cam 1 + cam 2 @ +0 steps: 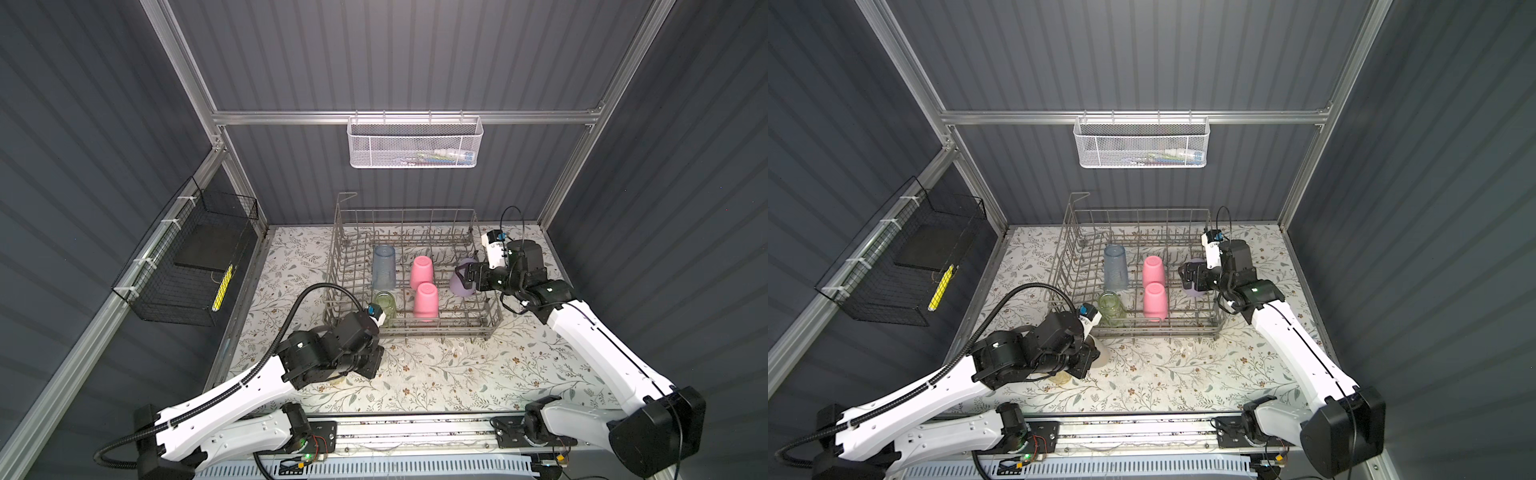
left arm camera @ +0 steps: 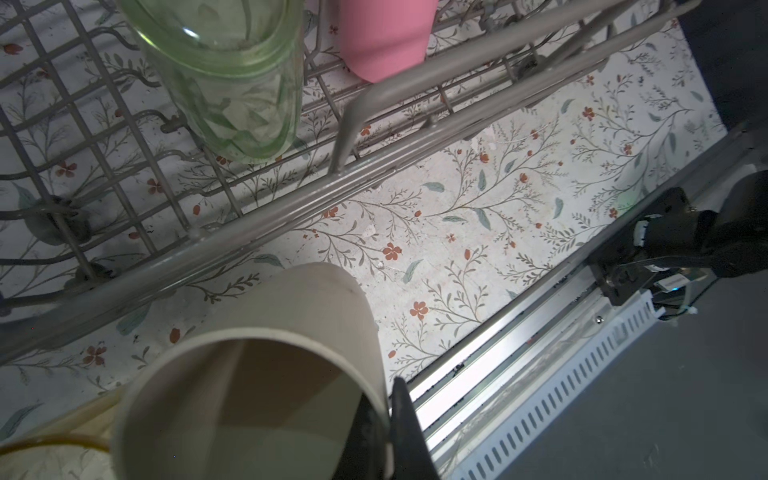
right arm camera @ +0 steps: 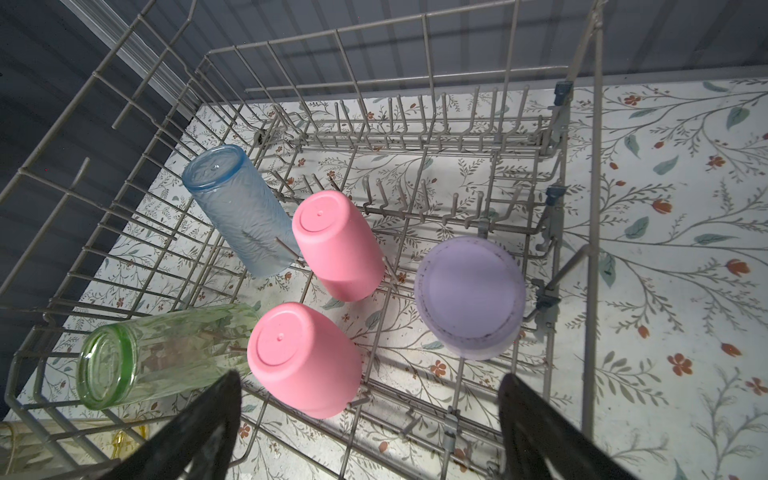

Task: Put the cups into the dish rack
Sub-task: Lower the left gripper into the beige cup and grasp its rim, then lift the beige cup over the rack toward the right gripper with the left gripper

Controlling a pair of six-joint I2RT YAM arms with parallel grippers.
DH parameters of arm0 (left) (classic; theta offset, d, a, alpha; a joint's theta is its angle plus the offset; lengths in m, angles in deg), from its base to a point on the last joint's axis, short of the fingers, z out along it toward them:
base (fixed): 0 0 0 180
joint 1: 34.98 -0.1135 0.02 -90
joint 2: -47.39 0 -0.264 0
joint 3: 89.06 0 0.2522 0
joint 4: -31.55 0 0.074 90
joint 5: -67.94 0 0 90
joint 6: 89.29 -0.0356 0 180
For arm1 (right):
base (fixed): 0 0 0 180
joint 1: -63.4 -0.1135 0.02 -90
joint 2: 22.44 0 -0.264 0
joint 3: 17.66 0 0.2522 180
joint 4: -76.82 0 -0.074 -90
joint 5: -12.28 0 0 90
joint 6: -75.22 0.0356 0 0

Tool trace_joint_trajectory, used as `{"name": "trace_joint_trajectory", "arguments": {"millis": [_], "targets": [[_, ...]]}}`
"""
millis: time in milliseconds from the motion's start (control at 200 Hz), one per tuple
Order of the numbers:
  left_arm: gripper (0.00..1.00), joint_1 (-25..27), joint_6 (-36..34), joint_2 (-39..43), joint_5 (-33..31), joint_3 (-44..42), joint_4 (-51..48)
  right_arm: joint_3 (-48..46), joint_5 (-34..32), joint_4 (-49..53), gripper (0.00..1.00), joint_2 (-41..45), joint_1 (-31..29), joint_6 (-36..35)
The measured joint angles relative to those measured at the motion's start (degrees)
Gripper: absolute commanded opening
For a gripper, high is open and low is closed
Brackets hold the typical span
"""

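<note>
On the floral worktop [image 1: 457, 374], the left hand [image 2: 386, 419] is clamped on the beige cup [image 2: 291, 316] by its rim, the dish rack [image 1: 457, 330] just beyond it. The right hand [image 3: 370, 380] hangs spread wide, the upturned lavender cup [image 3: 469, 295] just ahead, inside the rack.

Dark ribbed walls [image 1: 395, 54], aluminium frame [image 1: 181, 58]; white mesh basket [image 1: 415, 143] hung on back rail [image 1: 291, 117]; black wire basket [image 1: 183, 266] on side wall [image 1: 83, 166]; floral tabletop [image 1: 457, 374].

Yellow cup [image 2: 50, 440] mostly cut off in left wrist view; white mesh basket [image 1: 395, 145] contents indistinct.
</note>
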Motion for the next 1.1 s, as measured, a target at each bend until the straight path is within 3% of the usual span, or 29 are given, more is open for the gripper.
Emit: {"name": "trace_joint_trajectory", "arguments": {"millis": [445,710,896,1101], "targets": [[0.0,0.0,-2.1,14.3,0.5,7.0,-2.2,0.0,6.0,-1.3,0.96,2.8,0.2,3.0],[0.0,0.0,-5.7,15.6,0.2,8.2,4.5,-0.9,19.5,-7.9,0.96,7.1,2.6,9.2],[0.0,0.0,-9.8,14.2,1.0,5.1,15.3,-4.7,30.9,-16.0,0.97,7.3,3.9,15.2],[0.0,0.0,-13.2,10.1,3.7,3.6,26.5,-8.3,38.8,-23.2,0.97,6.7,4.2,21.3]]}}
